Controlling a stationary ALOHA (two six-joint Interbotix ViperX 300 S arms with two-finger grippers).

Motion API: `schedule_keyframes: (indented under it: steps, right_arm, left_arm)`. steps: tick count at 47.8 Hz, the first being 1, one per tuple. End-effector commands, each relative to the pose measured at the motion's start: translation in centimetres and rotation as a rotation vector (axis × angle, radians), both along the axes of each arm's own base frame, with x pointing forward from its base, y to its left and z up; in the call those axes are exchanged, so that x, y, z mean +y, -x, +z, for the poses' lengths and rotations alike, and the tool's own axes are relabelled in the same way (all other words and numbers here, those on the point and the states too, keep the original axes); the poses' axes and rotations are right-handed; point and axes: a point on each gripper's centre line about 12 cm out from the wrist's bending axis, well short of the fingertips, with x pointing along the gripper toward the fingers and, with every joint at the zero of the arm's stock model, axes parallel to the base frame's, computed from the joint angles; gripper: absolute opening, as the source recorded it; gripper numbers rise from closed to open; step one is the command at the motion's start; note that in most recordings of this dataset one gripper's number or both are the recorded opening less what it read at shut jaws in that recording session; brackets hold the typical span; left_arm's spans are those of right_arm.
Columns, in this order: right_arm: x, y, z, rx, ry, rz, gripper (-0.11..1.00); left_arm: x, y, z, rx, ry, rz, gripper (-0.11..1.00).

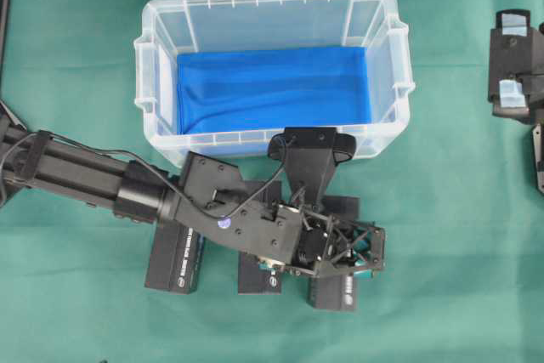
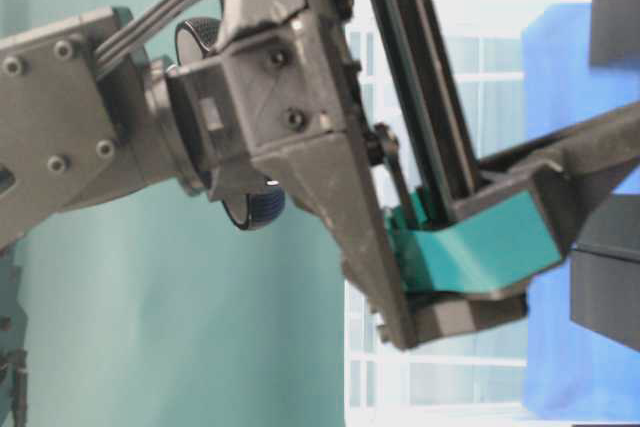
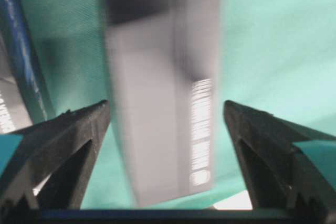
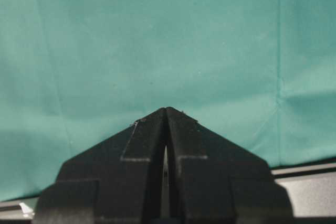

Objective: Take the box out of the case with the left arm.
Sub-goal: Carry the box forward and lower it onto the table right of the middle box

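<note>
At the far left of the overhead view we see the left arm [image 1: 76, 172] coming in over the green table [image 1: 68, 40], its long black boom going to the right and down. Under this arm three dark boxes lie on the cloth in a row, all outside the case. The left box [image 1: 174, 259] is partly covered by the boom. The middle box [image 1: 257, 274] is almost hidden under the wrist. The right box [image 1: 333, 291] lies under the left hand [image 1: 374, 248], and only its lower end and one upper corner show.

In the left wrist view the fingers [image 3: 68, 140] of this hand stand wide apart, and the box [image 3: 163, 108] is between them but touches neither finger; it looks blurred. So the hand is open and grips nothing.

Above the boxes stands the case [image 1: 272, 6], a clear tub with a blue liner [image 1: 272, 87] at its bottom, and we see no box in it. The wrist camera of the left arm overlaps its near rim.

At the right edge the right hand [image 1: 514, 65] stays well apart from the case. In its own view its fingers [image 4: 149, 145] are pressed together over bare green cloth, so it is closed on nothing.
</note>
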Motion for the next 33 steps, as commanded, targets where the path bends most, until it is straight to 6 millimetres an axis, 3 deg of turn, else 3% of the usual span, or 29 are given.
schedule_keyframes:
  steps: [1,14,33]
  right_arm:
    - [0.0,-0.1,0.4,-0.017,0.001,0.000,-0.01]
    - [0.0,-0.1,0.4,-0.014,0.001,0.000,-0.01]
    - [0.0,-0.1,0.4,-0.015,0.002,0.002,-0.01]
  left_arm:
    - [-0.1,0.0,2.1,-0.048,0.010,-0.005,0.94]
    - [-0.2,0.1,2.7,-0.053,0.019,-0.003,0.93]
    - [-0.5,0.4,8.2,-0.143,0.077,0.002,0.92]
